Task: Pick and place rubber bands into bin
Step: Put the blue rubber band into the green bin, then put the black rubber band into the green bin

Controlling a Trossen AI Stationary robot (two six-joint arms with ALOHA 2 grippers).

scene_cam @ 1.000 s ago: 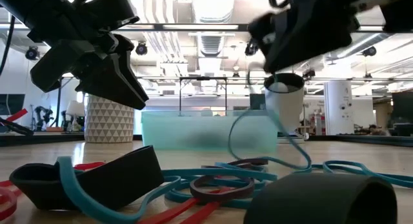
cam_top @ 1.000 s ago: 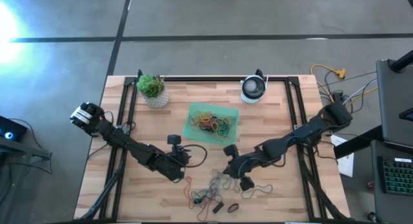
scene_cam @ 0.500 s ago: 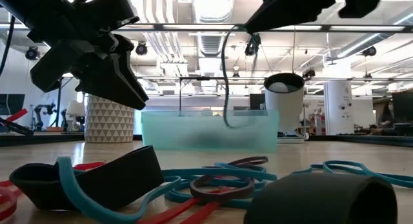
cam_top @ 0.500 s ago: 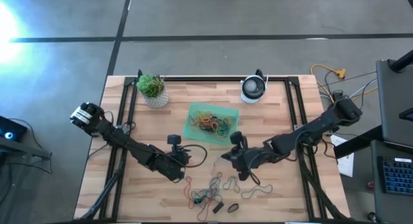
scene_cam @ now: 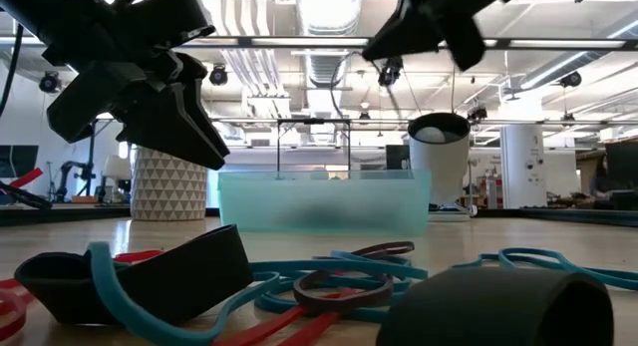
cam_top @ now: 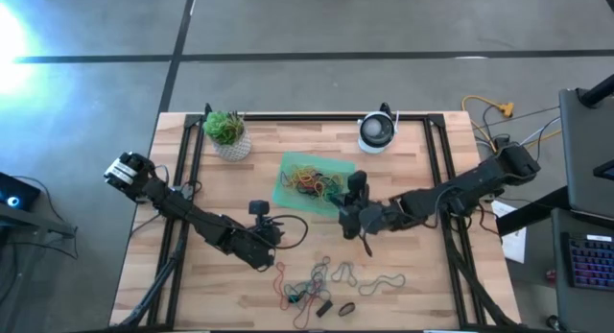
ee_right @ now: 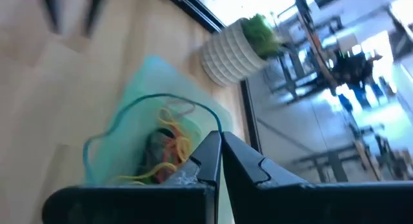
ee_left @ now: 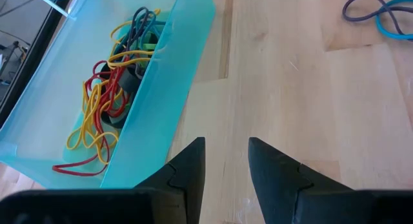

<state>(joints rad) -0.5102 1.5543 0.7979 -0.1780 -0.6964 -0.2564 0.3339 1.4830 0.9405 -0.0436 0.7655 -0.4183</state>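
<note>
The bin, a translucent green tray, stands mid-table with several coloured rubber bands lying in it. More rubber bands lie loose on the wood near the front edge. My right gripper hovers at the bin's near right corner, shut on a thin teal rubber band. My left gripper waits low over the table, left of the loose bands. Its fingers are open, with only bare wood between them. My right gripper pinches one spot of the teal band's loop between its two fingertips. The fingers slant down from the table's right toward the bin. The rest of the loop arcs away from the tips, slack and clear of the table, over the bin's edge.
A small white pot with a green plant stands at the far left, and a round white and dark device at the far middle. Black frame rails run along the table's sides. Thick dark and teal bands lie near the front edge.
My right gripper has risen and gone toward the far edge, from above the loose bands to the bin's near right corner, turning as it went. It stayed shut. The teal band, whose lower end trailed to the table, now hangs lifted clear.
</note>
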